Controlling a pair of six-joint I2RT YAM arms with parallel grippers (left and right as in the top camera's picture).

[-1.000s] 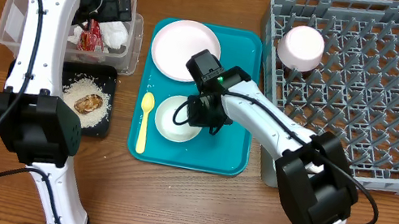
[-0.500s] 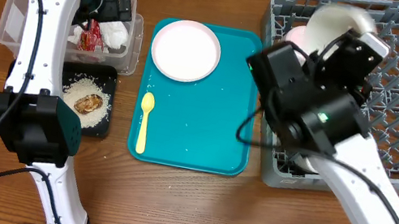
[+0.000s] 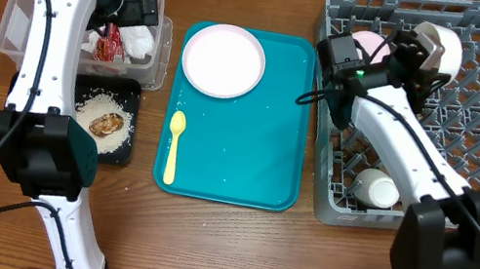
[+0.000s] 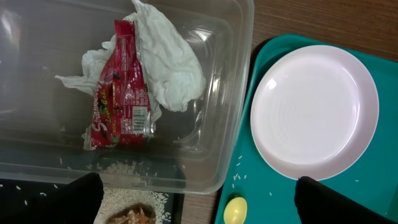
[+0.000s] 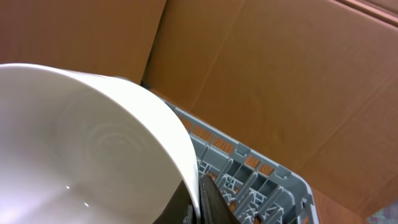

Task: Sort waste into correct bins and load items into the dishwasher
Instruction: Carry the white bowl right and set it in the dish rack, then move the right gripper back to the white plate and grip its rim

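Inside tub [image 4: 225,112], red wrapper [image 4: 121,93], lettering illegible.

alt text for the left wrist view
A clear tub holds a red wrapper and crumpled white paper. To its right, a pale pink plate sits on a teal tray, with a yellow spoon tip at the bottom edge.
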